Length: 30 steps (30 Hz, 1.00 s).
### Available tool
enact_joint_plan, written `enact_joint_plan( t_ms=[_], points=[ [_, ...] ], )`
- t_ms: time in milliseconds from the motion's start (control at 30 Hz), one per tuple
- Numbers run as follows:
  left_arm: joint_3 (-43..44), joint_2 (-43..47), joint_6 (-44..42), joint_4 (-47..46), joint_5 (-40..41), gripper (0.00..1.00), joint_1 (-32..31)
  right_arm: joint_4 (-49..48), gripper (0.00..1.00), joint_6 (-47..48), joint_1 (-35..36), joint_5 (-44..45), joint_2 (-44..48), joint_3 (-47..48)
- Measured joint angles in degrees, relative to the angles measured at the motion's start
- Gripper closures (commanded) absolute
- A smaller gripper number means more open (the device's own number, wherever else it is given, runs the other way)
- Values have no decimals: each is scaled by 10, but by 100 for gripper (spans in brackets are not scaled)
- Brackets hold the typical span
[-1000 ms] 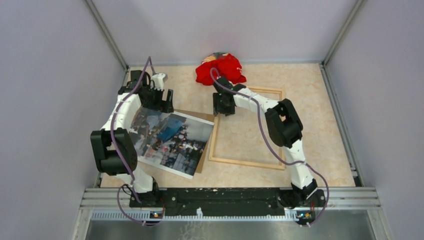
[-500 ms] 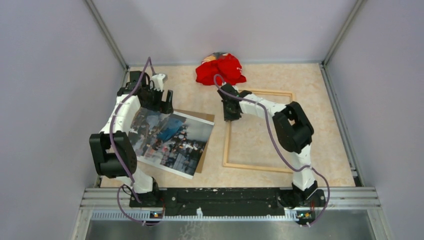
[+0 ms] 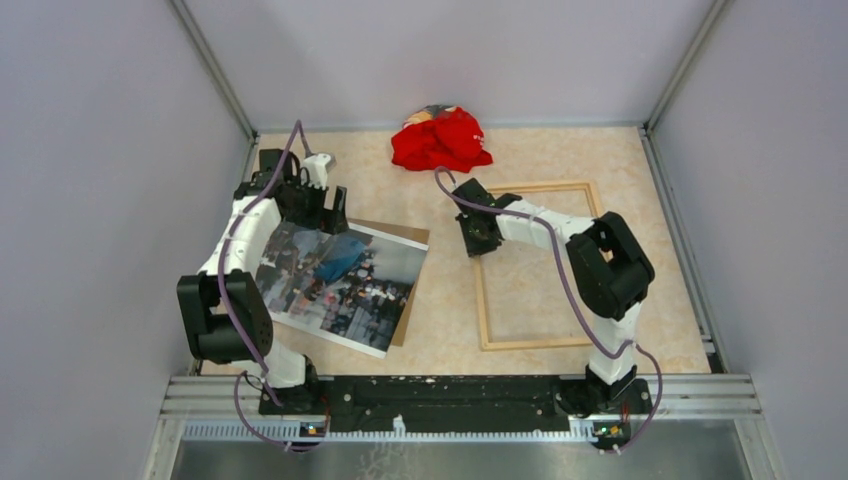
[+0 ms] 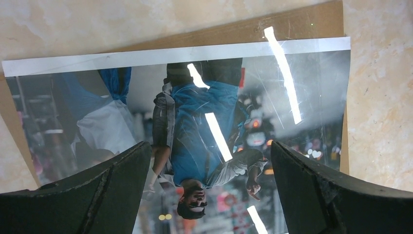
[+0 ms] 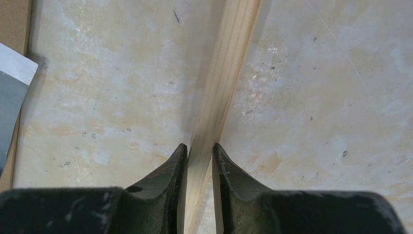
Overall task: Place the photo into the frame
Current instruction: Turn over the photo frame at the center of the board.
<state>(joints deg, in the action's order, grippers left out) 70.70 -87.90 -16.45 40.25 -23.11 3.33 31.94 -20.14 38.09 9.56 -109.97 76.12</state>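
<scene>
The photo lies flat at the left of the table on a brown backing board; it fills the left wrist view. My left gripper is open and empty above the photo's far edge, its fingers spread wide over the print. The light-wood frame lies right of the photo. My right gripper is shut on the frame's left rail near its far left corner. In the right wrist view the rail runs up between the two closed fingers.
A red crumpled cloth lies at the back middle of the table. Grey walls enclose the table on the left, back and right. The photo's corner and the board's edge show at the left of the right wrist view.
My right gripper has dragged the frame to the right and turned it, so it now stands apart from the photo. The left gripper stays over the photo's far edge.
</scene>
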Motion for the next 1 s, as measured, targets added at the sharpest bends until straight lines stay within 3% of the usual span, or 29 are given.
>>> enact_joint_plan(
  t_ms=[100, 167, 300, 433, 500, 667, 800, 1000],
  points=[
    [0, 0, 0, -2, 0, 2, 0, 1, 81, 8, -2, -5, 0, 1],
    [0, 0, 0, -2, 1, 2, 0, 10, 73, 11, -5, -9, -2, 7],
    [1, -4, -4, 0, 23, 2, 0, 21, 34, 13, -13, -12, -3, 17],
    [12, -18, -18, 7, 65, 2, 0, 38, 18, 19, -12, 1, 5, 28],
    [24, -26, -28, 15, 88, 2, 1, 55, 4, 23, -7, 17, 17, 41],
    [71, -45, -46, 18, 145, 1, 14, 41, 1, 14, 4, 37, 106, 55],
    [80, -54, -45, 0, 188, 2, 50, -30, 1, -11, -4, -8, 175, 41],
    [51, -80, -36, -54, 279, 2, 103, -94, 1, -57, 7, -107, 132, 29]
  ],
)
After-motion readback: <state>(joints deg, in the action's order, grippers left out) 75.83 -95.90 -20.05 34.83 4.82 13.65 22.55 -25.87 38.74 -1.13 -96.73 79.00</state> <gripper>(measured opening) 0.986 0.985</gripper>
